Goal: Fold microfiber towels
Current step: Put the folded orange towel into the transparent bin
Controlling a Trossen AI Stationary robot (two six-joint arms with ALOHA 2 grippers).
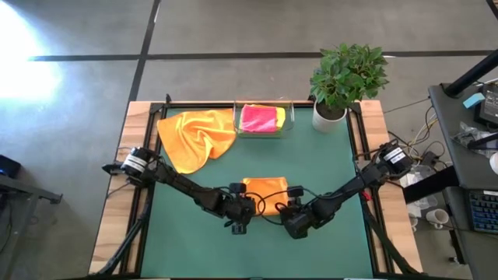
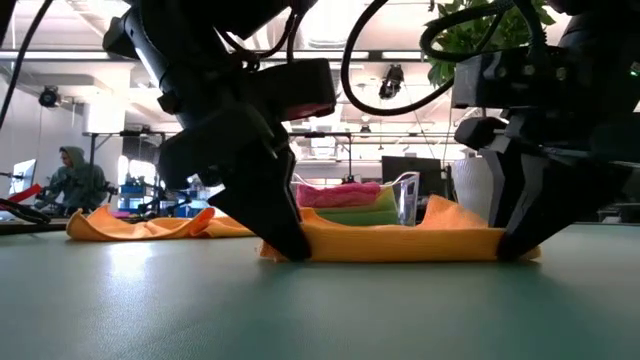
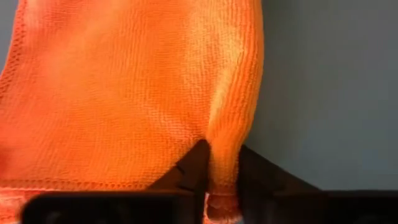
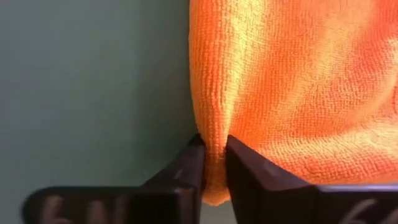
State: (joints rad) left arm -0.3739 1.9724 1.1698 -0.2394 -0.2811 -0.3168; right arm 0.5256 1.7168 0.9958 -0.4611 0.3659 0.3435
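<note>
Microfiber towels sit in three spots on your green table point(image 1: 194, 249). Low in the centre of the high view lies the folded orange towel point(image 1: 265, 189), flat on the mat between the two arms. Your left end effector point(image 1: 240, 218) is at that towel's lower left corner, and your right end effector point(image 1: 294, 218) is at its lower right corner. In the left wrist view you can see the dark fingers point(image 3: 194, 168) pinched together on a ridge of the orange cloth point(image 3: 124, 93) at its edge. The right wrist view shows the same on the other side: fingers point(image 4: 186, 171) clamped on the towel's edge point(image 4: 298, 87), with bare mat beside it. From the low view both end effectors touch down at the two ends of the orange strip point(image 2: 400, 245).

In the upper left of the high view you have a second orange towel point(image 1: 194, 138), crumpled and unfolded. Just right of it, at the top centre, the clear tray point(image 1: 289, 117) holds a hot pink towel point(image 1: 259, 118) over a yellow towel point(image 1: 279, 117); the low view shows a green layer point(image 2: 350, 215) beneath the pink. A potted plant point(image 1: 346, 78) stands at the upper right corner.
</note>
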